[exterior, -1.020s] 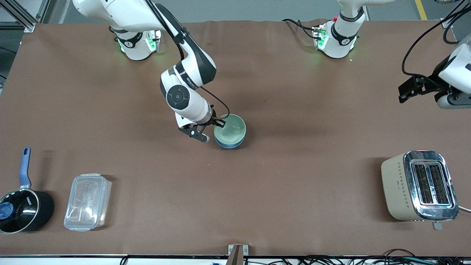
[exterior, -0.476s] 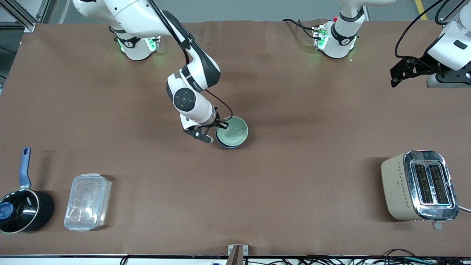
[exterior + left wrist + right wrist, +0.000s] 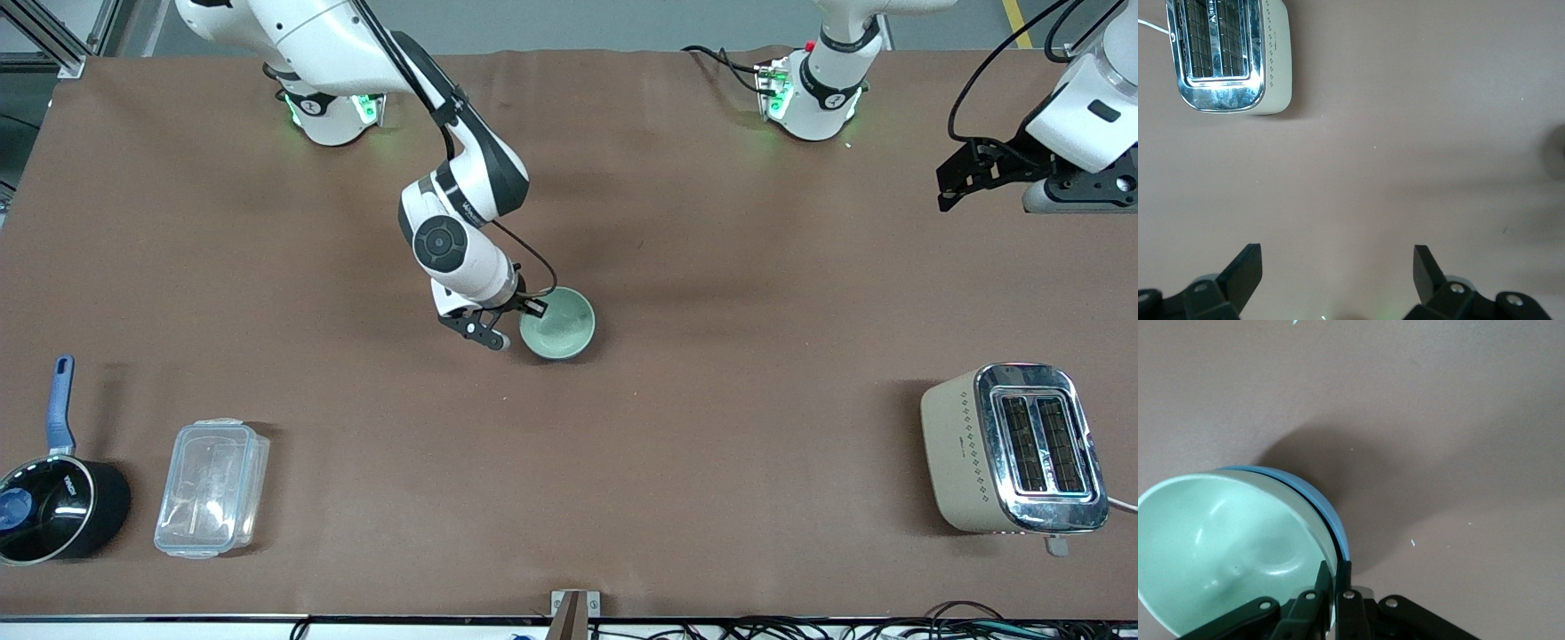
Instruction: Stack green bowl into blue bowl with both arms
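The pale green bowl (image 3: 558,323) sits nested in the blue bowl near the table's middle. In the front view the green bowl hides nearly all of the blue one. In the right wrist view the green bowl (image 3: 1225,540) fills the blue bowl (image 3: 1319,499), and only a blue edge shows. My right gripper (image 3: 532,309) (image 3: 1335,572) is shut on the stacked rim, with one finger inside the green bowl and one outside. My left gripper (image 3: 946,185) (image 3: 1338,267) is open and empty, high over the left arm's end of the table.
A cream and chrome toaster (image 3: 1013,449) (image 3: 1228,57) stands near the front camera at the left arm's end. A clear lidded container (image 3: 212,487) and a black saucepan with a blue handle (image 3: 53,498) stand at the right arm's end.
The green bowl has sunk into the blue bowl, so the blue side no longer shows in the front view. The right gripper keeps its grip. The left gripper has moved up and back.
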Available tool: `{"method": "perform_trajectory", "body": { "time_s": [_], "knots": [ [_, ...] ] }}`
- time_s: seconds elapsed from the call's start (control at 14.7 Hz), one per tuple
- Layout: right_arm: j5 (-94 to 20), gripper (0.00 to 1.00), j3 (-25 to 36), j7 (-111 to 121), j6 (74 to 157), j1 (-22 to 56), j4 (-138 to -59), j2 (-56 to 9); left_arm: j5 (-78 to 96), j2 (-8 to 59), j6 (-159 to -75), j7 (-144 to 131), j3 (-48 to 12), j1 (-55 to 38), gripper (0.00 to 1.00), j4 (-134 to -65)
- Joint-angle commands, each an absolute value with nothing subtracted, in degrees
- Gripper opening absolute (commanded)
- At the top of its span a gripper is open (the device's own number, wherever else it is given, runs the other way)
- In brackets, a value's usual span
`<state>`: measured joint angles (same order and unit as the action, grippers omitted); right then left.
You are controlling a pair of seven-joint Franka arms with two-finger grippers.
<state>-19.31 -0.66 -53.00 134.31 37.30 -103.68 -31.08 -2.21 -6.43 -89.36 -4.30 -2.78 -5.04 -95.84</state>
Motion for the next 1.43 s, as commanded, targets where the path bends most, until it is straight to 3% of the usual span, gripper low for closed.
{"method": "perform_trajectory", "body": {
  "time_s": [0.0, 0.14, 0.2, 0.27, 0.34, 0.41, 0.68, 1.02, 1.36],
  "knots": [
    [-19.9, 0.02, -1.0, -52.6, 132.9, 36.9, -104.3, -30.6, -1.1, -6.8, -89.9, -3.8, -2.7, -4.5, 1.00, -96.1],
    [-19.9, 0.06, -1.0, -52.6, 131.1, 37.1, -104.3, -30.2, -1.1, -6.7, -89.9, -3.7, -2.6, -4.6, 1.00, -96.1],
    [-19.8, 0.21, -1.1, -52.6, 129.9, 37.1, -104.2, -30.0, -1.1, -6.7, -89.9, -3.7, -2.6, -4.5, 1.00, -96.1],
    [-19.9, 0.53, -1.0, -52.7, 128.5, 37.4, -103.9, -29.7, -1.1, -6.8, -89.6, -3.8, -2.5, -4.4, 1.00, -96.1],
    [-19.9, 0.91, -1.1, -53.0, 127.5, 37.4, -103.7, -28.7, -1.1, -6.8, -89.5, -3.4, -2.5, -3.9, 1.00, -96.2],
    [-19.9, 1.00, -1.1, -53.1, 127.2, 37.0, -103.6, -26.8, -1.2, -6.7, -89.5, -3.4, -2.5, -3.8, 1.00, -96.0],
    [-19.5, 1.00, 0.5, -52.9, 120.0, 35.4, -100.2, -21.6, -1.8, -5.5, -89.9, -3.6, -2.5, -3.8, 1.00, -95.5],
    [-10.2, 1.00, 10.0, -45.9, 113.6, 34.7, -100.5, -10.9, -1.9, -4.8, -89.8, -3.3, -2.5, -3.7, 1.00, -95.1],
    [-6.0, 1.00, 13.3, -25.5, 109.7, 23.7, -103.5, -3.9, -2.6, -4.2, -89.9, -3.3, -2.4, -3.7, 1.00, -94.9]
  ]
}}
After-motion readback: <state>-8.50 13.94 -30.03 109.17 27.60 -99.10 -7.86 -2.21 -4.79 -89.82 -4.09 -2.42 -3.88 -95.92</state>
